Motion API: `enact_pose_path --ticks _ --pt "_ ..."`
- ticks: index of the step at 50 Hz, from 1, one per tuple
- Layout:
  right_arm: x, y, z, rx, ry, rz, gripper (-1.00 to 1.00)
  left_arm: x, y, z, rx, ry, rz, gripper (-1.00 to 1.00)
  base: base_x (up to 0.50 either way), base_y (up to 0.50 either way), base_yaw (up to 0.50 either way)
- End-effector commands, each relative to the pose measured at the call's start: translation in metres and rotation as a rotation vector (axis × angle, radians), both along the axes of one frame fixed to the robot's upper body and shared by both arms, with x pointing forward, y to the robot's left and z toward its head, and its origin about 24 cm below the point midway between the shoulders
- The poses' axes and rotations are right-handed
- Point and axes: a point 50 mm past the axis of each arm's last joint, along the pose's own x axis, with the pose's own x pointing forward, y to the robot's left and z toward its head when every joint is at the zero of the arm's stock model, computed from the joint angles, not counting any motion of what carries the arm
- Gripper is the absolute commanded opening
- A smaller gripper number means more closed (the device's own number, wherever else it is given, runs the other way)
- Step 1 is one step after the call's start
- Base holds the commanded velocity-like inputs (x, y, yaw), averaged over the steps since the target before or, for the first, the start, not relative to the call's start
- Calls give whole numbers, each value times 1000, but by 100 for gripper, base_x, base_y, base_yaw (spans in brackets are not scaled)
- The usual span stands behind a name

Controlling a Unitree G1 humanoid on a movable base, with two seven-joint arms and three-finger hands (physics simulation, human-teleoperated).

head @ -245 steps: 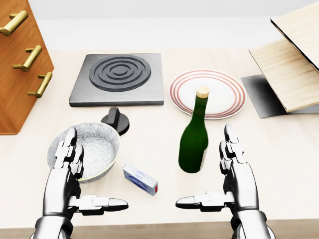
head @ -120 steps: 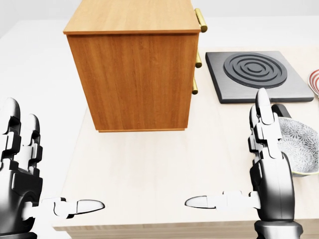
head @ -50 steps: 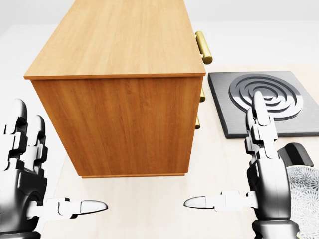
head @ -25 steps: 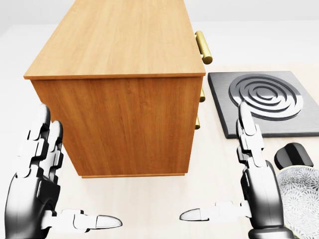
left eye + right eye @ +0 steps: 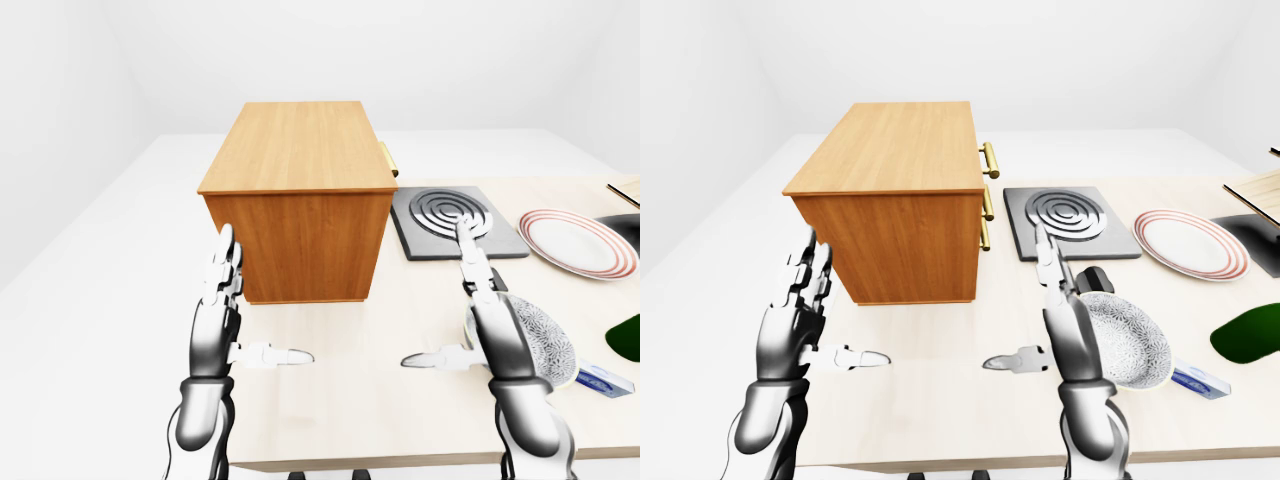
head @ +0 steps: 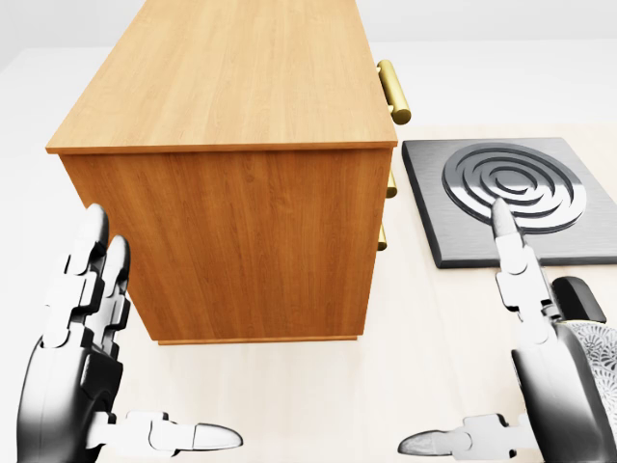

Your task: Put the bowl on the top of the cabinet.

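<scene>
my left hand (image 6: 72,371) sits at the lower left of the head view, fingers spread straight up and thumb stuck out sideways toward the middle, holding nothing. my right hand (image 5: 1070,335) is the same story at the lower right: fingers extended upward, thumb pointing left, nothing between them. both hover over the pale table (image 5: 330,340), near its bottom edge.

just to the right of my right hand, and partly hidden behind it in the left-eye view, is the bowl (image 5: 1130,345), grey-patterned inside with a light rim, resting on the table. in the right-eye view i can see it clear of the fingers, close beside the palm but whether they touch i cannot tell. a small black knob-like object (image 5: 1095,278) lies at the bowl's upper edge.

filling the upper left and centre of the head view is the cabinet (image 6: 251,145), wooden, with brass handles (image 6: 392,92) on its right face. its top is flat.

right of the cabinet lies the dark square burner plate (image 5: 455,220) with concentric rings. farther right is a white plate (image 5: 1190,243) with red rim stripes. at the right edge of the right-eye view a green bottle (image 5: 1248,335) leans in, and a small blue-and-white box (image 5: 1200,382) lies below the bowl's right side.
</scene>
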Motion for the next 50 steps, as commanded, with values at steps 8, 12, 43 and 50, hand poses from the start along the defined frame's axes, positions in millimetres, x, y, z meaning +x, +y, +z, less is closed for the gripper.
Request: enact_pose_path --ticks 8,12,43,50 --pt "-43 -22 4 -150 186 -31 100 -3 0 3 2 -10 -2 100 0 0 0" --pt "-52 -32 3 -137 231 -56 100 -3 -1 2 2 -6 -4 100 0 0 0" --pt "-76 -75 -12 -66 356 -256 100 -1 0 -1 3 4 2 100 0 0 0" --pt "-77 -84 -30 -54 447 -291 100 1 0 -6 2 25 5 100 0 0 0"
